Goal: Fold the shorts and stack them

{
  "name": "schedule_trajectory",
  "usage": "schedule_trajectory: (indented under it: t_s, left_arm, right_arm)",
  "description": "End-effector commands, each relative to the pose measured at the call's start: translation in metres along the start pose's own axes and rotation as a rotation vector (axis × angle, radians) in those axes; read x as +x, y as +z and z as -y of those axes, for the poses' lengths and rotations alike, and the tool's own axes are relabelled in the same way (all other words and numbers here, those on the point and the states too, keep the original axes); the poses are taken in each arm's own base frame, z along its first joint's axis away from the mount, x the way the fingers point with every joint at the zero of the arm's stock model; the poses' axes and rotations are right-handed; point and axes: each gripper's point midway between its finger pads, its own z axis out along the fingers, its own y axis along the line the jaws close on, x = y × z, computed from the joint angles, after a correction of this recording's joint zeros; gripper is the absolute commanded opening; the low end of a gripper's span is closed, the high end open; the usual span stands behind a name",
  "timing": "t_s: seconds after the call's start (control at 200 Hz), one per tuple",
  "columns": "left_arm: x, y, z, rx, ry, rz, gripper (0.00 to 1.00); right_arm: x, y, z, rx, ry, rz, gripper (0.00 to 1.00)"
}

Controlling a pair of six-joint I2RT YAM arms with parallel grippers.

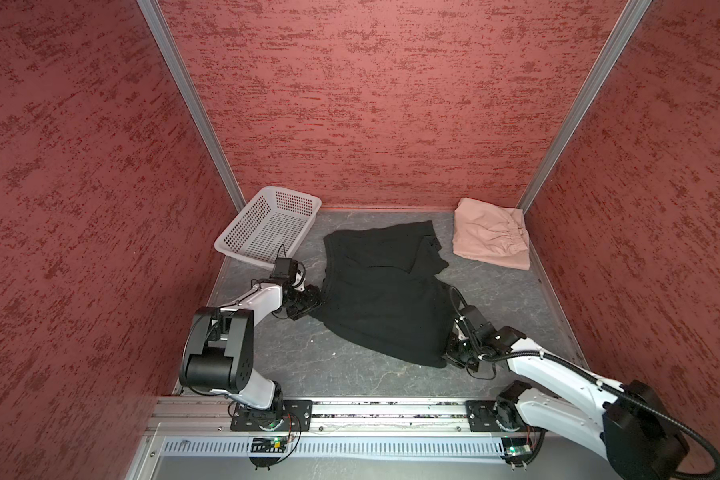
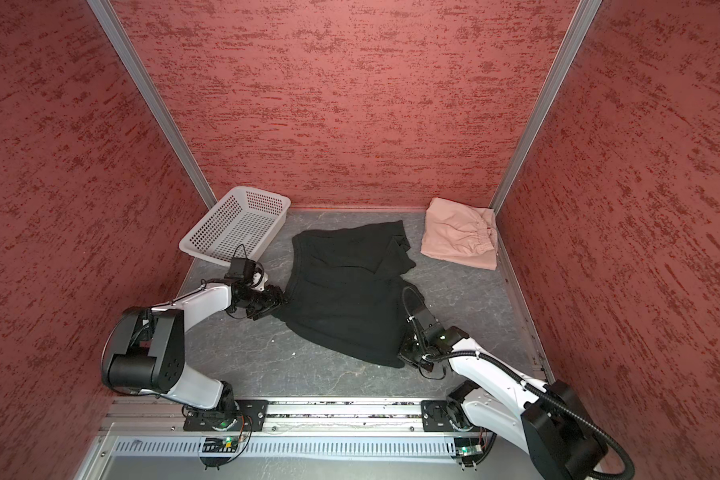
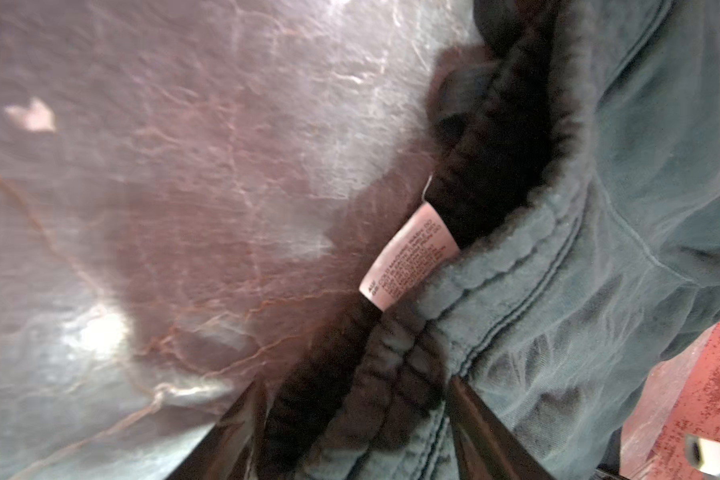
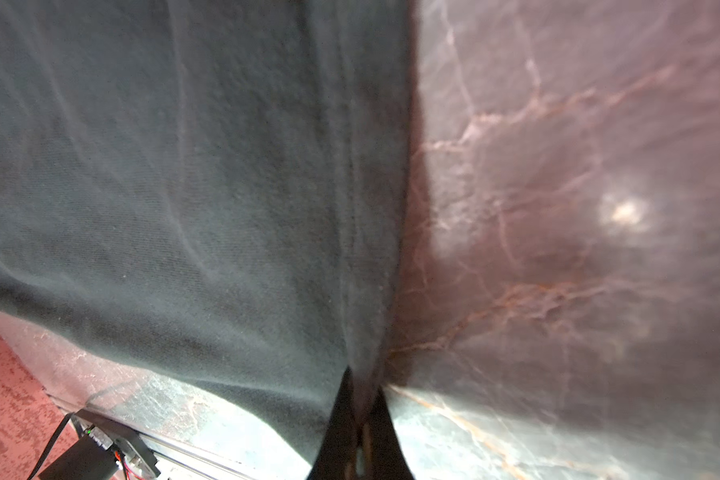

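Black shorts [image 1: 383, 299] lie spread mid-bench [image 1: 308, 353], one edge clenched in the right pincer [image 4: 362, 384] at 5 o'clock. The left pincer [image 3: 356, 382], at 9 o'clock, straddles the waistband, jaws apart. Beside it, a care tag [image 3: 408, 257] carries print too blurred to read. Pink shorts [image 1: 491, 237] sit folded at 1 o'clock.

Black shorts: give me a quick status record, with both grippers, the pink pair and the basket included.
black shorts: spread out in the middle of the table, not yet folded
left gripper: fingers apart, straddling the waistband by the care label
right gripper: shut on the near right corner of the black shorts
pink shorts: folded, back right corner, apart from the black pair
basket: back left, empty
stack: not yet made
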Motion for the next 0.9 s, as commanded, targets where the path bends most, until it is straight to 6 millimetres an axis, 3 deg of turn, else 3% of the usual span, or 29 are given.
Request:
schedule_trajectory:
  t_s: [0.0,0.14,0.266,0.376,0.731,0.897]
  left_arm:
    - [0.026,0.015,-0.016,-0.056,-0.037,-0.084,0.67]
    - [0.036,0.018,-0.014,-0.05,-0.034,-0.095,0.6]
    - [0.037,0.021,-0.012,-0.035,-0.033,-0.096,0.23]
    - [0.035,0.014,-0.009,-0.04,-0.027,-0.096,0.05]
    - [0.044,-0.073,-0.001,-0.111,-0.004,0.009,0.0]
    - [0.053,-0.095,0.015,-0.068,-0.03,0.026,0.0]
  right_arm:
    - [-0.009,-0.005,-0.005,0.015,-0.011,0.041,0.0]
    - [-0.011,-0.007,-0.013,-0.016,-0.011,0.045,0.0]
    - [-0.013,-0.014,-0.014,0.006,-0.03,0.054,0.0]
    - [-0.01,-0.022,-0.017,0.014,-0.068,0.032,0.0]
    - [0.001,-0.059,-0.016,0.101,-0.164,-0.039,0.0]
    - [-0.003,-0.09,-0.03,0.097,-0.2,-0.017,0.0]
